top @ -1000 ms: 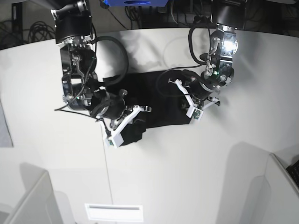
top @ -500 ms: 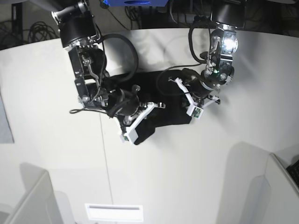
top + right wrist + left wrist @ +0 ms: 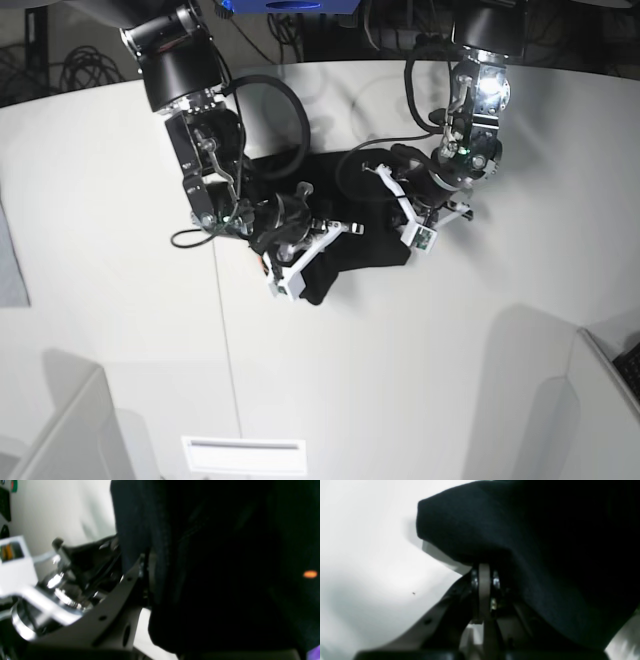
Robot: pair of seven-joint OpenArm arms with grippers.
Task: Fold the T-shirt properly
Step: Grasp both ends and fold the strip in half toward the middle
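A black T-shirt (image 3: 345, 215) lies bunched at the upper centre of a white table (image 3: 420, 380) in the base view, the right gripper (image 3: 300, 262) pinching its lower left edge and the left gripper (image 3: 415, 232) clamped tight on its right edge. Both wrist views show dark cloth draped limply over the closed jaws, with a fleck of orange print (image 3: 310, 574) at mid-right of the right wrist view. The fabric looks light, soft and quick to sag or slip, so it is probably best held at hems and corners and kept taut between both grips.
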